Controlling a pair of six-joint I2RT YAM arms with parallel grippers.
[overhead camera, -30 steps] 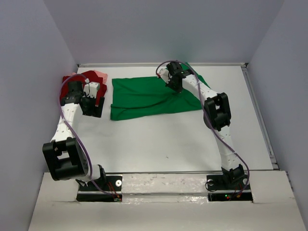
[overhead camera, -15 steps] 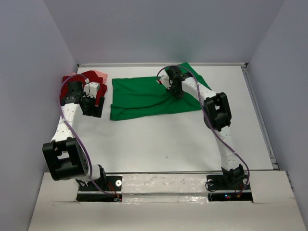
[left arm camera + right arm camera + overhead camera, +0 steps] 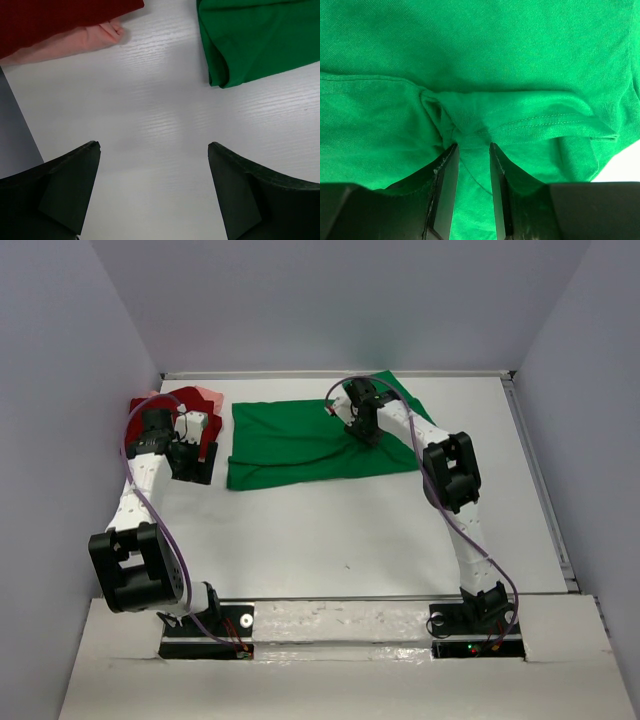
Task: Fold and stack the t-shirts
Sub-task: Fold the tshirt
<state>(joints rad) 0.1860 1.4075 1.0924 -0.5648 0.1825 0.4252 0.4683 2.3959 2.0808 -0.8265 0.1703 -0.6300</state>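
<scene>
The bright green t-shirt (image 3: 300, 440) lies spread across the back middle of the table. My right gripper (image 3: 369, 434) sits on its right part, partly open at a bunched fold of the green t-shirt (image 3: 475, 130). The dark red t-shirt (image 3: 185, 405) lies on the pale pink t-shirt (image 3: 208, 397) at the back left. My left gripper (image 3: 192, 462) hovers just in front of that stack, open and empty. In the left wrist view (image 3: 152, 147) bare table shows between its fingers, with the red shirt (image 3: 55, 17), the pink shirt (image 3: 70, 42) and a green corner (image 3: 250, 40) beyond.
Grey walls enclose the table on the left, back and right. A raised rail (image 3: 540, 480) runs along the table's right edge. The white table surface (image 3: 330, 530) stretches in front of the shirts.
My right gripper has moved slightly down and toward the front on the green shirt and opened partway. The shirt's left lower edge has shifted a little leftward. The left arm is still.
</scene>
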